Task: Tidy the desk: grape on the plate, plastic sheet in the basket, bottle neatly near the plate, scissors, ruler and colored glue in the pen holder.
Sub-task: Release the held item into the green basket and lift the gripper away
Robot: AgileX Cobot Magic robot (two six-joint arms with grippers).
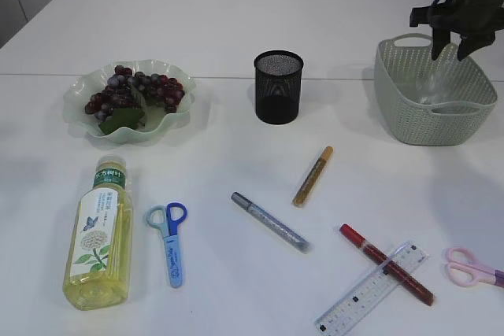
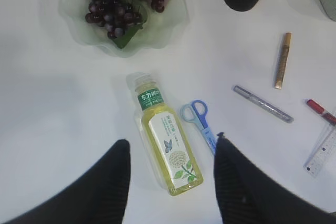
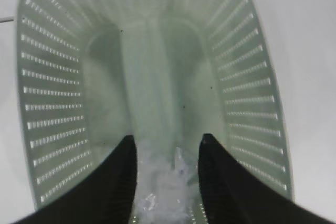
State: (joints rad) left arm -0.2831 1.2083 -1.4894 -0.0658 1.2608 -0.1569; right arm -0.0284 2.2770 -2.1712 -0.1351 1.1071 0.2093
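Dark grapes (image 1: pixel 134 90) lie on the pale green plate (image 1: pixel 79 100) at the left. The tea bottle (image 1: pixel 98 234) lies on its side below the plate. My left gripper (image 2: pixel 172 145) is open and empty above the bottle (image 2: pixel 167 142); it does not show in the exterior view. My right gripper (image 1: pixel 451 45) is open over the green basket (image 1: pixel 409 120). The crumpled clear plastic sheet (image 3: pixel 165 182) sits in the basket (image 3: pixel 52 103) between and below its jaws (image 3: pixel 167 145). Blue scissors (image 1: pixel 169 241), pink scissors (image 1: pixel 472 267), the ruler (image 1: pixel 370 289) and gold (image 1: pixel 313 176), silver (image 1: pixel 270 222) and red (image 1: pixel 386 264) glue pens lie on the table.
The black mesh pen holder (image 1: pixel 278 86) stands at the middle back, between plate and basket. The red glue pen lies across the ruler at the front right. The blue scissors (image 2: pixel 199 121) lie just right of the bottle.
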